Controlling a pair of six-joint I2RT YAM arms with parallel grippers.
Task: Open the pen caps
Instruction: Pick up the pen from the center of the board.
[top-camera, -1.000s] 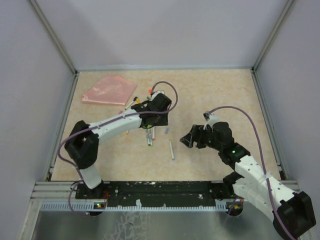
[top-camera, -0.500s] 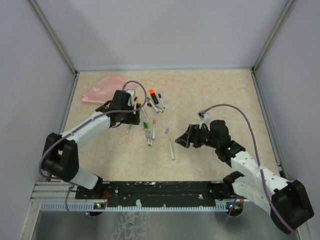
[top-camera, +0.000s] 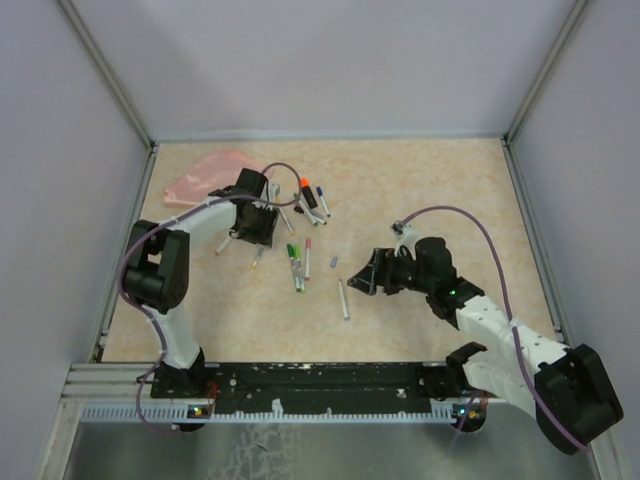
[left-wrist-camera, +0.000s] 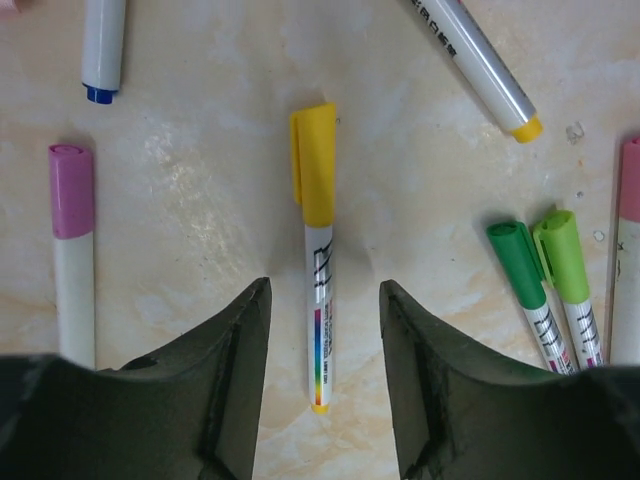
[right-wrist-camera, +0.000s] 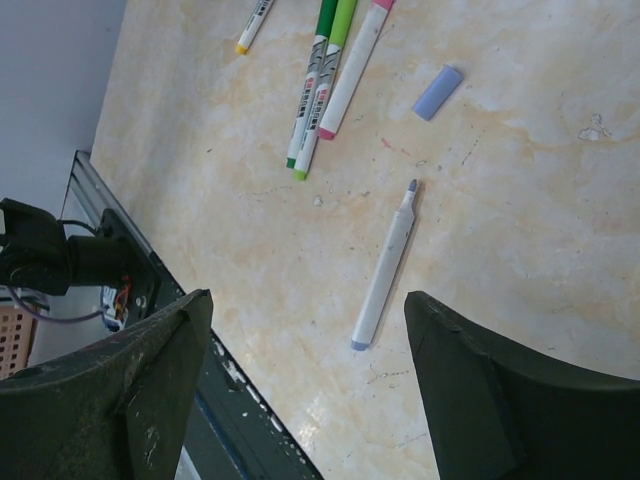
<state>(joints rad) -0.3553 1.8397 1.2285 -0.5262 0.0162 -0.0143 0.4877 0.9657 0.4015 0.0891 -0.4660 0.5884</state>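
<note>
In the left wrist view a white pen with a yellow cap (left-wrist-camera: 315, 165) lies on the table. Its barrel (left-wrist-camera: 320, 320) runs between the fingers of my left gripper (left-wrist-camera: 325, 300), which is open and touches nothing. Around it lie pens with a pink-purple cap (left-wrist-camera: 70, 190), a dark green cap (left-wrist-camera: 515, 255) and a light green cap (left-wrist-camera: 560, 250). From above, my left gripper (top-camera: 255, 225) hovers over the pen cluster. My right gripper (right-wrist-camera: 308, 300) (top-camera: 365, 283) is wide open and empty above an uncapped pen (right-wrist-camera: 385, 270), whose loose lilac cap (right-wrist-camera: 438, 92) lies apart.
A flat pink pouch (top-camera: 205, 175) lies at the back left, just behind my left arm. More pens, one with an orange cap (top-camera: 305, 190), lie right of the left gripper. The black base rail (top-camera: 320, 380) runs along the near table edge.
My left arm swung from the table's middle to the left, over the pens near the pouch. Its jaws widened, then narrowed around the yellow-capped pen. The right gripper crept slightly left.
</note>
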